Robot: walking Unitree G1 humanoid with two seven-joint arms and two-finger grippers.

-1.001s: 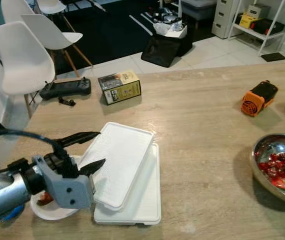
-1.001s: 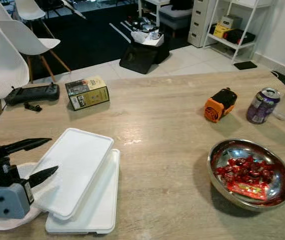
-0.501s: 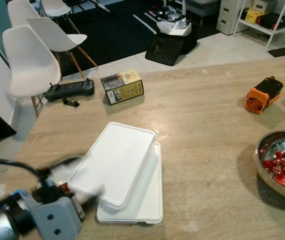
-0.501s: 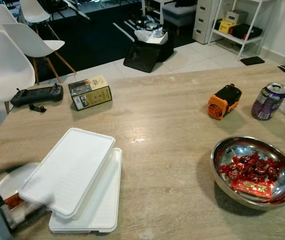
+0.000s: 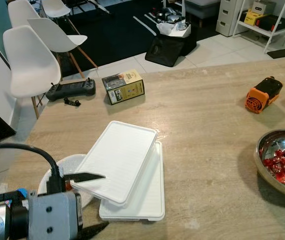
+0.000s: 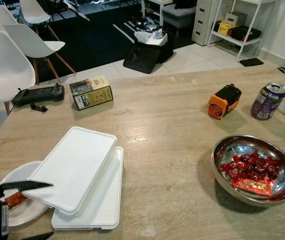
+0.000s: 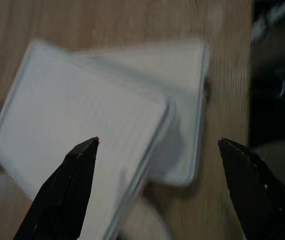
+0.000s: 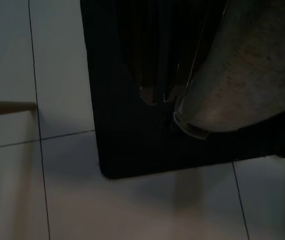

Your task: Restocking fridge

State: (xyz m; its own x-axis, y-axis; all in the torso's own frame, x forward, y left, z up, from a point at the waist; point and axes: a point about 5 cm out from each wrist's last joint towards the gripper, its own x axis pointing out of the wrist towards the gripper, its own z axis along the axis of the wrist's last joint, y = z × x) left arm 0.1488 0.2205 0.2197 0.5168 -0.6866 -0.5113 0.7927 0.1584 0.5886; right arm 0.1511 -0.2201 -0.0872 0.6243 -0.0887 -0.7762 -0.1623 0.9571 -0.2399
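Jaws of the left gripper (image 5: 90, 202) have drawn back toward the table's near-left corner and hang spread and empty — letting go of the lid (image 5: 116, 160), which lies askew across the tray (image 5: 145, 200) and plate (image 5: 65, 167), so restocking awaits.

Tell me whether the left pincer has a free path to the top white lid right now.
Probably yes. The left pincer is open beside the near corner of the top white lid, which lies tilted over the lower white lid. Nothing stands between them; the white plate sits partly beneath that corner.
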